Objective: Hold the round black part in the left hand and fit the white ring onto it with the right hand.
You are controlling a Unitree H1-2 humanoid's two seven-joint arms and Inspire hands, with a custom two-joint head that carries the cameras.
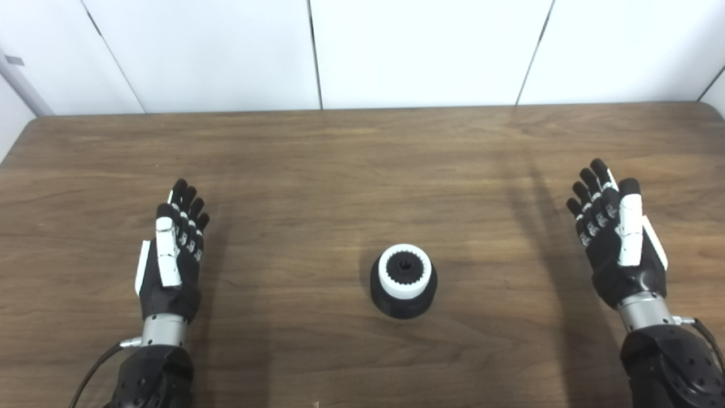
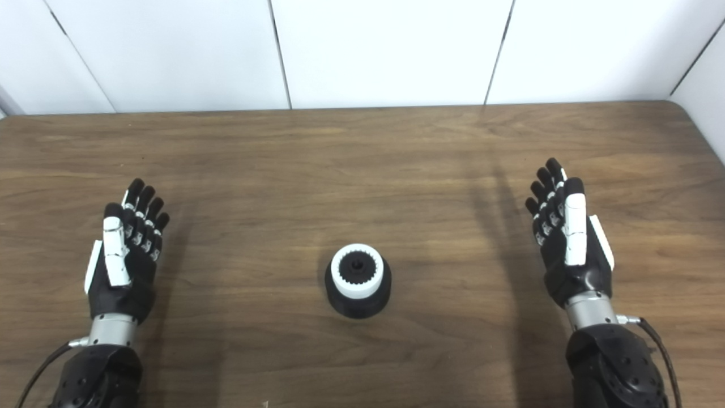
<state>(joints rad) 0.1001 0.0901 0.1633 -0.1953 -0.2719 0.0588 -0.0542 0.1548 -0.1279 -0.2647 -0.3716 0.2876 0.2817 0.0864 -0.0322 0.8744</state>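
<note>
Wood-grain brown covered the table (image 1: pixel 362 170), which ran back to a wall of white panels (image 1: pixel 425 51). Near the front middle of it stood the round black part (image 1: pixel 403 303), upright on the tabletop, with the white ring (image 1: pixel 404 271) already seated on its top; the ring's toothed inner edge circled a small black hub at the centre. The left hand (image 1: pixel 170 255) hovered well apart from the part on its left side, holding nothing, its fingers stretched out straight and pointing toward the wall. The right hand (image 1: pixel 614 232) hung equally far off on the other side, likewise empty with fingers extended and slightly spread. Neither hand touched the part or the ring. Dark cables trailed from both wrists toward the bottom edge.
</note>
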